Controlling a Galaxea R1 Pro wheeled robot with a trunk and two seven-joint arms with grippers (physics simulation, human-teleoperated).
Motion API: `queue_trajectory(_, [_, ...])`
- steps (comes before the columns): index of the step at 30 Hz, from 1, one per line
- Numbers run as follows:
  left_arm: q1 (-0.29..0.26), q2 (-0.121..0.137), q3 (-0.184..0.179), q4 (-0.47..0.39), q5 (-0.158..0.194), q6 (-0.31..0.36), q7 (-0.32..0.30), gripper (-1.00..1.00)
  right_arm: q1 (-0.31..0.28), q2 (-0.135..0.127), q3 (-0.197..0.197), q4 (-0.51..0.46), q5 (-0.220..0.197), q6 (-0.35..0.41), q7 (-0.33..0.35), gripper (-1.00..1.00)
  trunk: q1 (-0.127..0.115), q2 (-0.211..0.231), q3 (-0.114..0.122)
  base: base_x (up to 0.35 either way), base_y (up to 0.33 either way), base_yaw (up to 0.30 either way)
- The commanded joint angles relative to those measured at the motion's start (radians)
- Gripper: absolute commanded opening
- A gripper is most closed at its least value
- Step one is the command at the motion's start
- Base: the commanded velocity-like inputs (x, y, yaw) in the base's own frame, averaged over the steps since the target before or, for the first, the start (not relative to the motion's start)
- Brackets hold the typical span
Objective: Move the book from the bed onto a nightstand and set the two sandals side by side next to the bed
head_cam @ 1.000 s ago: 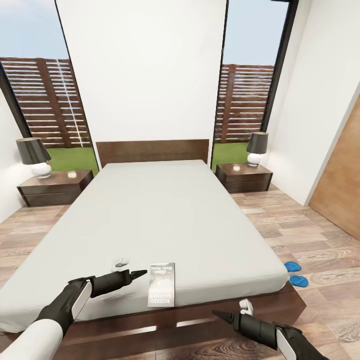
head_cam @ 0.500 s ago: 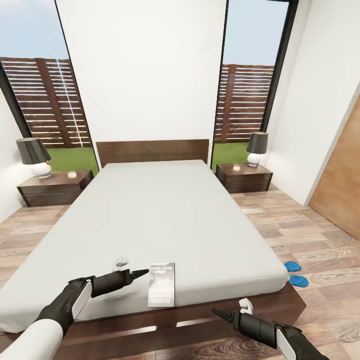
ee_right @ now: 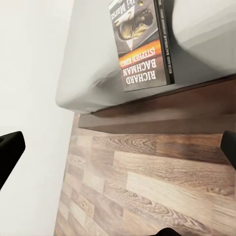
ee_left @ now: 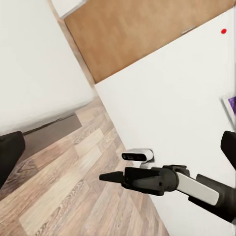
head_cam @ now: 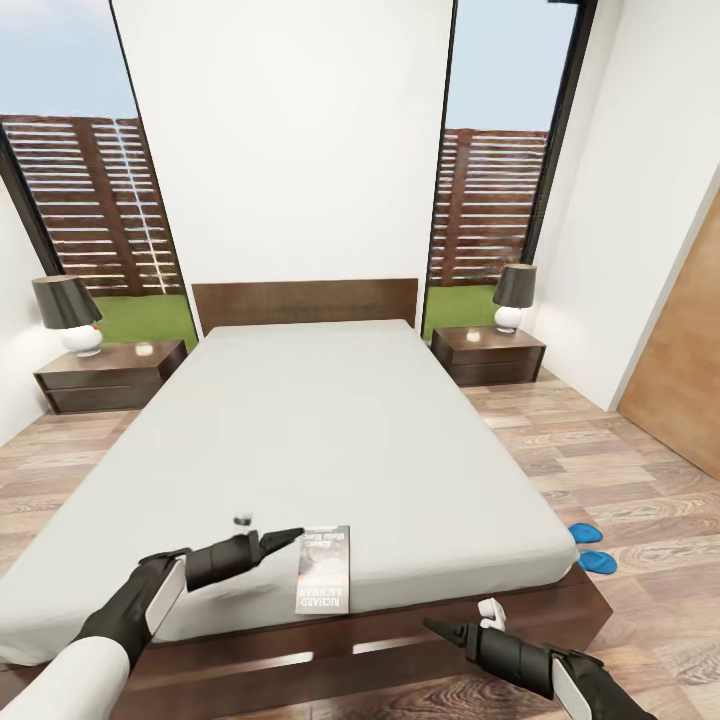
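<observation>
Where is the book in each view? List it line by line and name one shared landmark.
Head view: the book lies low and centre, at the foot edge of the mattress.
Left wrist view: a thin sliver at the right edge, likely its corner.
Right wrist view: top centre, cover lettering readable.
Shared landmark: the pale grey mattress.

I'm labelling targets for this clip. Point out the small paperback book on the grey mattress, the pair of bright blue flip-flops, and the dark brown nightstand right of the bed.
paperback book [head_cam: 324, 570]: head view, cover centre.
blue flip-flops [head_cam: 592, 548]: head view, between the pair.
right nightstand [head_cam: 490, 362]: head view, drawer front.
</observation>
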Motion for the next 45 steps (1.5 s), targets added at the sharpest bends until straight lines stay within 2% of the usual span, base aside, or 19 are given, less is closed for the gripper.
queue_trajectory(1, [-0.001,0.003,0.001,0.0,0.015,0.011,-0.005,1.0,-0.001,0.0,-0.002,0.0,-0.004,0.009,0.002,1.0,0.0,0.0,-0.001,0.0,0.0,0.0])
queue_trajectory(4, [-0.001,0.007,0.002,-0.001,0.06,0.013,-0.009,1.0,-0.001,0.0,-0.003,0.002,-0.004,0.009,0.001,1.0,0.0,0.0,-0.001,0.0,0.0,0.0])
queue_trajectory(5, [-0.001,0.014,0.001,-0.001,0.109,0.013,-0.016,1.0,-0.001,0.001,-0.002,0.003,-0.004,0.009,0.0,1.0,0.0,0.0,-0.001,0.0,0.0,0.0])
queue_trajectory(7, [-0.001,0.033,0.0,-0.001,0.152,0.014,-0.042,1.0,-0.001,0.001,-0.003,0.004,-0.004,0.009,0.0,1.0,0.0,0.0,-0.001,0.0,0.0,0.0])
queue_trajectory(10, [-0.001,0.053,-0.001,0.0,0.184,0.015,-0.095,1.0,-0.001,0.001,-0.003,0.005,-0.004,0.009,0.0,1.0,0.0,0.0,-0.001,0.0,0.0,0.0])
queue_trajectory(14, [-0.001,0.066,-0.003,0.002,0.197,0.015,-0.13,1.0,-0.001,0.003,-0.004,0.006,-0.01,0.009,0.001,1.0,0.0,0.0,-0.001,0.0,0.0,0.0])
queue_trajectory(16, [-0.001,0.067,-0.005,0.003,0.199,0.015,-0.137,1.0,-0.001,0.013,-0.004,0.006,-0.013,0.01,0.004,1.0,0.0,0.0,-0.001,0.0,0.0,0.0])
queue_trajectory(20, [-0.001,0.068,-0.005,0.005,0.2,0.015,-0.139,1.0,-0.001,0.053,-0.004,0.006,-0.015,0.014,0.008,1.0,0.0,0.0,-0.001,0.0,0.0,0.0])
queue_trajectory(24, [-0.001,0.068,-0.005,0.006,0.2,0.015,-0.14,1.0,-0.001,0.113,-0.004,0.005,-0.015,0.019,0.043,1.0,0.0,0.0,-0.001,0.0,0.0,0.0])
queue_trajectory(29, [-0.001,0.068,-0.005,0.006,0.2,0.015,-0.14,1.0,-0.001,0.144,-0.004,0.005,-0.015,0.022,0.066,1.0,0.0,0.0,-0.001,0.0,0.0,0.0])
queue_trajectory(45, [-0.001,0.064,-0.008,0.007,0.2,0.015,-0.14,1.0,-0.001,0.147,-0.003,-0.009,-0.015,0.023,0.07,1.0,0.0,0.0,-0.001,0.0,0.0,0.0])
